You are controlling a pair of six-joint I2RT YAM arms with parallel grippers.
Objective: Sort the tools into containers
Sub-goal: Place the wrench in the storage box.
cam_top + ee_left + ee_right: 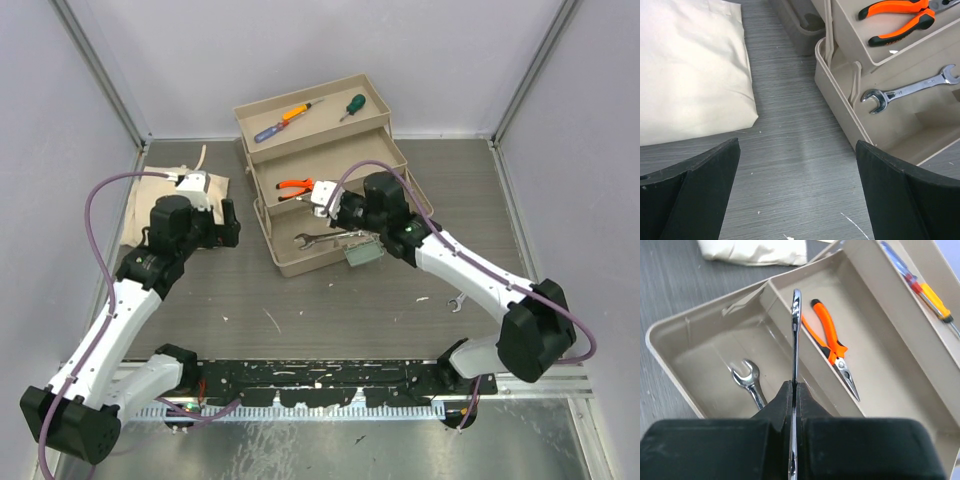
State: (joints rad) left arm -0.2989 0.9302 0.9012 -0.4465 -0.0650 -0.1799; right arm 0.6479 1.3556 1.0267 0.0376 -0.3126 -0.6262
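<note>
Grey worktop (330,310) between pale walls carries the toolbox (262,120), its three tan trays stepped open. Over the box the right pincer (794,387) is clamped on a silver wrench (795,330), held edge-up above the wall between the lowest and middle trays. A second wrench (749,380) lies in the lowest tray and the pliers (829,342) in the middle one. A green screwdriver (350,105) and a blue-red screwdriver (285,120) lie in the top tray. What looks like a loose wrench (455,300) lies on the worktop to the right of the box. Sorting looks mostly done: the held wrench has yet to be set down and the loose wrench fetched. The left pincer (797,165) hovers wide and empty between the box and a cloth (690,65).
</note>
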